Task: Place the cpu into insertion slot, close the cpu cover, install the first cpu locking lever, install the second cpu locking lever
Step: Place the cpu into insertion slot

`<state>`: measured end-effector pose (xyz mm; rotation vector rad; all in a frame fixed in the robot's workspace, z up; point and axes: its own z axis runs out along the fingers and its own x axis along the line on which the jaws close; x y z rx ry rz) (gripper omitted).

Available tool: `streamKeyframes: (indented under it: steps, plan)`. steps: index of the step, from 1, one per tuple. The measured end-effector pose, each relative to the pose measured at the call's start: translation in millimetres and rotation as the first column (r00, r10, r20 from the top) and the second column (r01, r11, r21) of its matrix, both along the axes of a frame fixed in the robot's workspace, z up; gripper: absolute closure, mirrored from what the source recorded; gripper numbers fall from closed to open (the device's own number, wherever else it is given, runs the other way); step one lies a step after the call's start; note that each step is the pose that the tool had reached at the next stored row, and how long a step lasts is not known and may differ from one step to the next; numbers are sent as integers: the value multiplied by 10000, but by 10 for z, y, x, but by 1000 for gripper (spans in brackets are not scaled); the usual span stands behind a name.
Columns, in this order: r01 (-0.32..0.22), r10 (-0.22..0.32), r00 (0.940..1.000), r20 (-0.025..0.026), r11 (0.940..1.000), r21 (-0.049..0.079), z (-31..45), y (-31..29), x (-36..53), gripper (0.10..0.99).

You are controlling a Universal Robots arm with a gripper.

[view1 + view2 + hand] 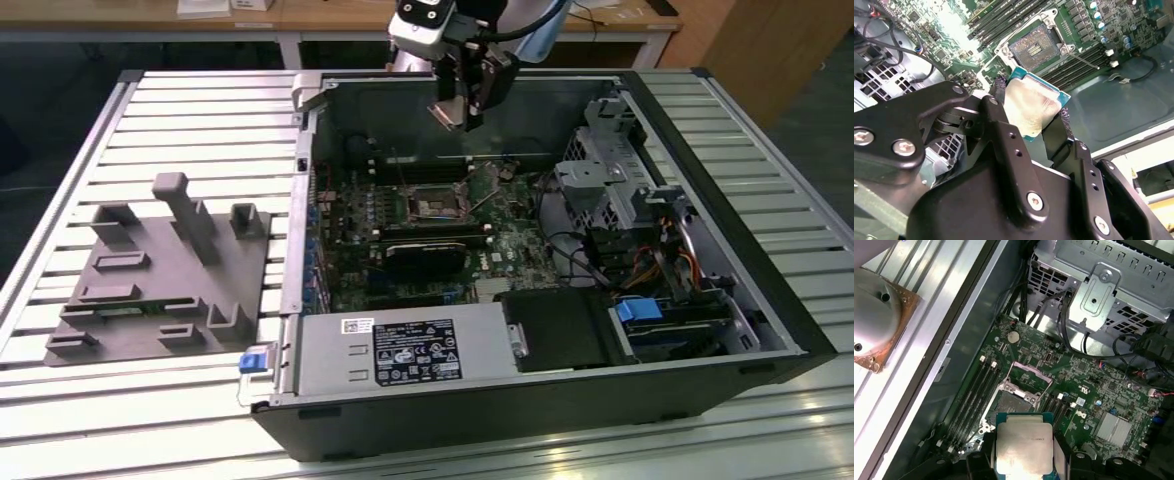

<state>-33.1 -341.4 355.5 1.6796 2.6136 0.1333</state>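
**Desk:** What are the big pieces, and how much room do you have?

**Me:** I see the silvery slatted metal table (187, 110). On it lies the black, open-sided computer case (561, 415), its walls standing up around everything inside. A grey moulded fixture block with upright posts (160, 270) sits just beside the case wall on the exterior view's left. Inside the case, a silvery labelled power supply box (400, 352) runs along the near wall. A silvery perforated drive cage (601, 190) fills the exterior view's right. The flat green circuit board (514, 250) covers the floor between them, and I have open air above its middle.

**Desk:** And the socket?

**Me:** The insertion slot (1013, 402), a small square socket with a dark centre and a thin metal rim, lies bare. Long black memory slots (971, 395) run close along two of its sides. The cpu cover (1029, 377), a silvery frame plate with a square window, is swung up off the socket at the edge nearer the round coin cell.

**Desk:** Pincer?

**Me:** The black two-fingered gripper (465, 105) hangs over the case's far edge. Its fingers (1004, 130) pinch the cpu (1031, 107), a flat square chip with a pale silvery face, by two opposite edges. The chip is in the air, well apart from the socket.
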Motion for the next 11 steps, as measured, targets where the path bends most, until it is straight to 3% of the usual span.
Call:
streamKeyframes:
  steps: [6,11]
  plan:
    - [971,-971,9953,-1,9953,-2,-23,0,0,541]
    - [1789,-1789,9839,0,9839,-1,-43,0,0,541]
